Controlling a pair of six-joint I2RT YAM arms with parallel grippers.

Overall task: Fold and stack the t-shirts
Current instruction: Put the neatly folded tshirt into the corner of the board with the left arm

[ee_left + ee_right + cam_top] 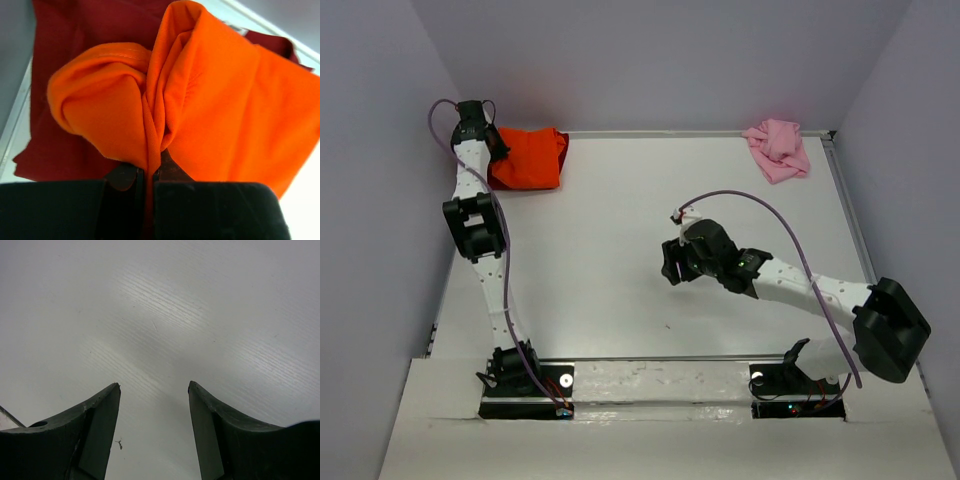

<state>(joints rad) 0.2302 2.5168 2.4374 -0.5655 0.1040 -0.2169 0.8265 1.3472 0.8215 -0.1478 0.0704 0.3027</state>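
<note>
Stock on your table (620, 230): three t-shirts. One orange t-shirt (220, 110), far-left corner, clamped in your left gripper (148, 172), atop one dark red t-shirt (75, 30). One pink t-shirt (778, 150), crumpled far right. Your right gripper (154, 385): jaws apart.

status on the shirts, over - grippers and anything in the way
Left gripper shut on orange t-shirt, bunched over dark red t-shirt, far left corner. Right gripper open, empty, above bare table. Pink t-shirt crumpled far right, untouched. No obstruction seen.

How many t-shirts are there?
3. The orange t-shirt sits at the far left corner, pinched by the left gripper; the dark red t-shirt lies under it; the pink t-shirt is crumpled at the far right corner. More could hide underneath.
</note>
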